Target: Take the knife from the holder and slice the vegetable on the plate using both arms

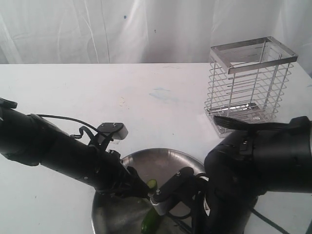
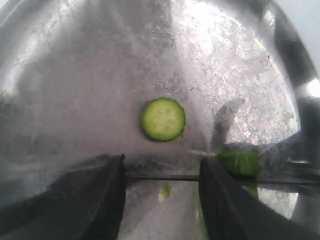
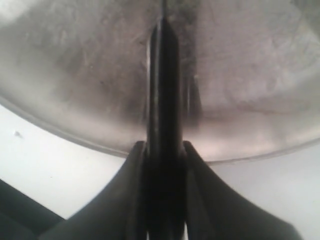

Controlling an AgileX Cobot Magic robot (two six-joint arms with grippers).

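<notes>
The knife (image 3: 162, 75) is out of the holder (image 1: 251, 83). The right claw (image 3: 162, 147) is clamped on it over the plate (image 1: 168, 158). One round slice (image 2: 162, 119) is cut. The left claw (image 2: 161, 167) is apart and empty, beside the vegetable (image 2: 239, 162). I think more cuts are left.

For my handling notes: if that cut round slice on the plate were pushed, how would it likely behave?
The slice lies flat, so it would probably slide rather than roll. The plate looks like smooth steel, so likely slippery. It looks thin, so probably light and easily squashed.
</notes>
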